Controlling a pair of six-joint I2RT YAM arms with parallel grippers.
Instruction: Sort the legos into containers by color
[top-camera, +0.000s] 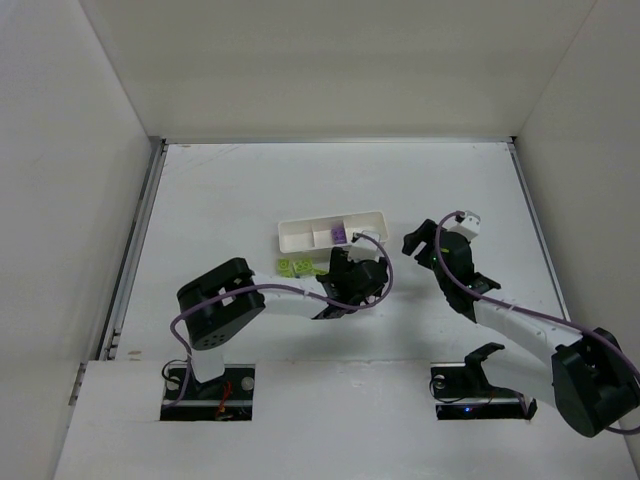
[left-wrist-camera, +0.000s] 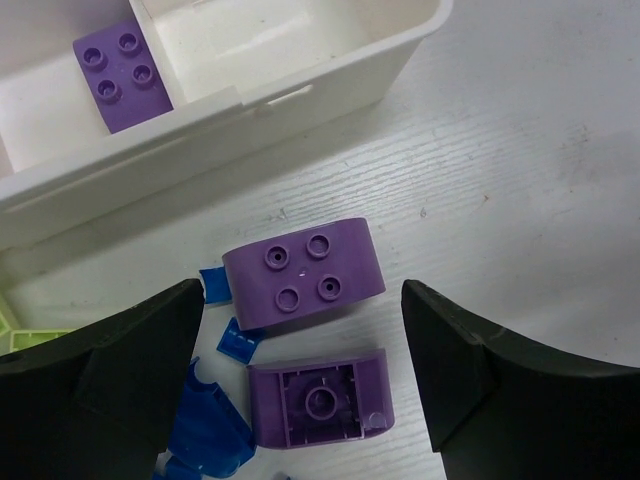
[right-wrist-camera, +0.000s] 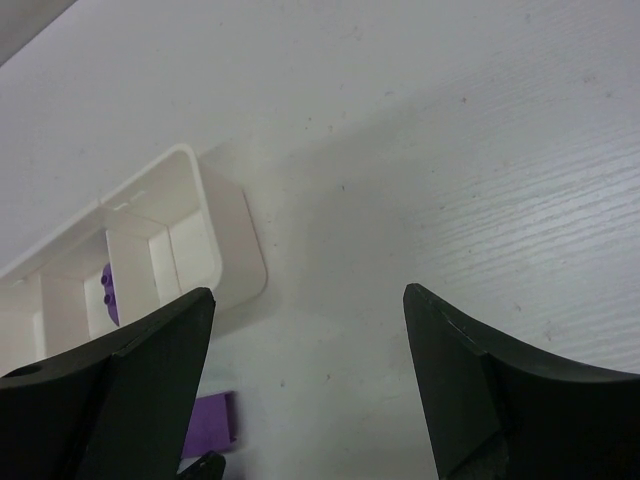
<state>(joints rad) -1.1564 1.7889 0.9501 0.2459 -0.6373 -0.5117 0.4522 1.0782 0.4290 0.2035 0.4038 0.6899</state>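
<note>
The white three-compartment tray lies mid-table with one purple brick in its middle compartment. My left gripper is open and empty just in front of the tray. In the left wrist view its jaws hang spread over two purple blocks, one studs-up and one upside-down, with several tiny blue pieces at the left. Lime-green bricks lie left of it. My right gripper is open and empty, right of the tray.
White walls enclose the table on three sides. In the right wrist view a purple block lies on the table below the tray's end, and bare tabletop extends to the right.
</note>
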